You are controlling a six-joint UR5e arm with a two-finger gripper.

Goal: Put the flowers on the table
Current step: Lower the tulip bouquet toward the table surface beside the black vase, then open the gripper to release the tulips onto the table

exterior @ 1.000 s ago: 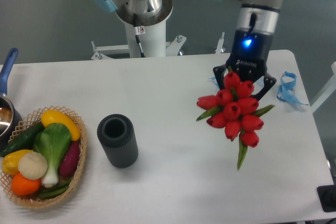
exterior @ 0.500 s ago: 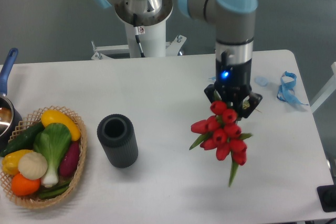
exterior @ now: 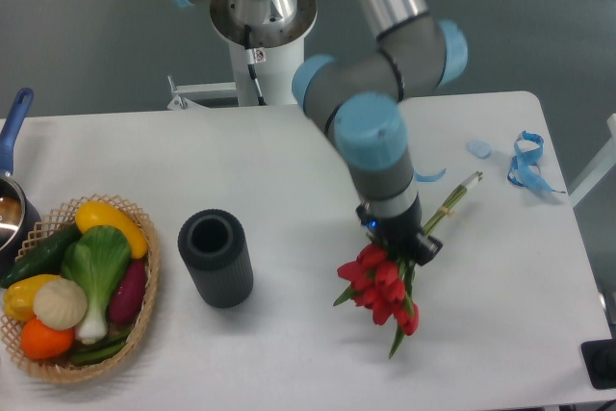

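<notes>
Red flowers [exterior: 380,288] held tight in the end effector [exterior: 402,242], low over the white table [exterior: 289,161], near its right side. Buds down toward the front, green stems poking up and back to the right. Dark round vase [exterior: 216,258] standing to the left, well apart. Basket of veggies [exterior: 75,288] at the far left. Blue ribbon [exterior: 526,162] near the right edge.
</notes>
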